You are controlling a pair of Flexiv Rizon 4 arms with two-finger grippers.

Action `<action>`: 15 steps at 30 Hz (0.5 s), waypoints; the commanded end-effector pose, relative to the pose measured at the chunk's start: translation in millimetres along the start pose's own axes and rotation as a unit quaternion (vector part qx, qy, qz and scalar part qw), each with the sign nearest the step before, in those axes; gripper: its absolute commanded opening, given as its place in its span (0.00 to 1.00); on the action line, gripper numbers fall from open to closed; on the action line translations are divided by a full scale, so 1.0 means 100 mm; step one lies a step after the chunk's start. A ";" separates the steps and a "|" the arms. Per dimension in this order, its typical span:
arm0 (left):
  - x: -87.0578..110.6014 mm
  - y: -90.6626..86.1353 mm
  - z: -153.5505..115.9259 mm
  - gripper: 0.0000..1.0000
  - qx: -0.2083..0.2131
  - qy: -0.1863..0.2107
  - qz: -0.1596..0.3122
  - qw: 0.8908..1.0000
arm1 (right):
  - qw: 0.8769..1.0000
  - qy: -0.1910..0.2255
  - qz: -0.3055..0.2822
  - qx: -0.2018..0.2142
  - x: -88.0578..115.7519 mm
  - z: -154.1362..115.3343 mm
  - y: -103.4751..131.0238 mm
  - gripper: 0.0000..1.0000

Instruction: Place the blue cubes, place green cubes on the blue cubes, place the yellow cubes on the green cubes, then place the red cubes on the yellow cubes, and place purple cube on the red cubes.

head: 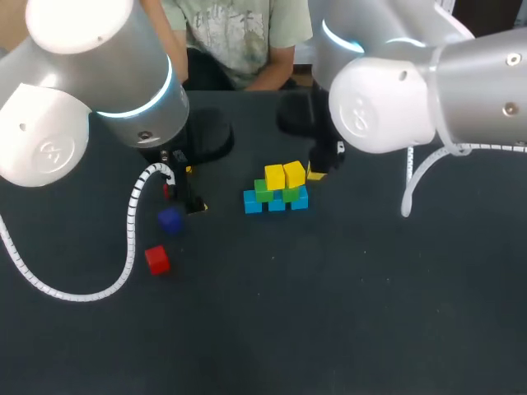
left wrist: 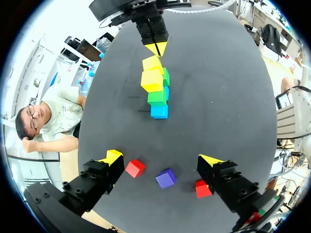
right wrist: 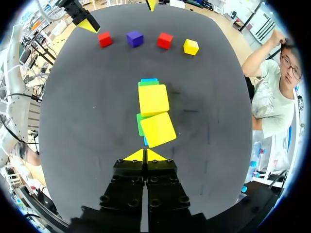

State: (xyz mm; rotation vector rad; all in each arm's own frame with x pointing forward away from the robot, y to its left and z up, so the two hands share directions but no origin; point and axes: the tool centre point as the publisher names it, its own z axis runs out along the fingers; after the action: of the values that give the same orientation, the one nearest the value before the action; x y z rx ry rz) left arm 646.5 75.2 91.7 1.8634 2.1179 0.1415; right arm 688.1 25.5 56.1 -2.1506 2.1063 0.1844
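The right claw [right wrist: 145, 155], its yellow tips pressed together and holding nothing, hung just beside the stack [head: 277, 189] on the dark surface [head: 370, 313]. There, three blue cubes [head: 276, 203] sat in a row, with two green cubes [head: 263, 191] on them and two yellow cubes [right wrist: 153, 99] on top, the one nearer the claw turned slightly askew. The left claw [left wrist: 161, 159] stood spread wide and empty off to the stack's side. A red cube [left wrist: 135, 168] and the purple cube [left wrist: 166, 178] lay between its fingers, and a second red cube [left wrist: 202, 188] just beside one finger. A loose yellow cube [right wrist: 190, 46] lay at the end of that row.
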 end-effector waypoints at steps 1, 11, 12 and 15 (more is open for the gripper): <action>0.01 0.01 0.00 1.00 0.001 -0.002 0.002 1.000 | 1.000 -0.002 -0.002 0.000 0.00 0.01 0.02 0.00; 0.01 0.01 0.00 1.00 0.001 -0.002 0.002 1.000 | 1.000 -0.004 -0.007 -0.003 -0.03 0.03 0.02 0.00; 0.01 0.01 0.00 1.00 0.001 -0.002 0.002 1.000 | 1.000 -0.004 -0.007 -0.003 -0.03 0.02 0.02 0.00; 0.01 0.01 0.00 1.00 0.001 -0.002 0.002 1.000 | 1.000 -0.005 -0.007 -0.002 -0.03 0.02 0.02 0.00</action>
State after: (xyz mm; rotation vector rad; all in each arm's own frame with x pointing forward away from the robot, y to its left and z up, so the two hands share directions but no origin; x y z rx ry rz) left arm 646.5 75.2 91.7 1.8634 2.1179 0.1415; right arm 686.8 29.0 54.1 -2.1619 2.0888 0.1947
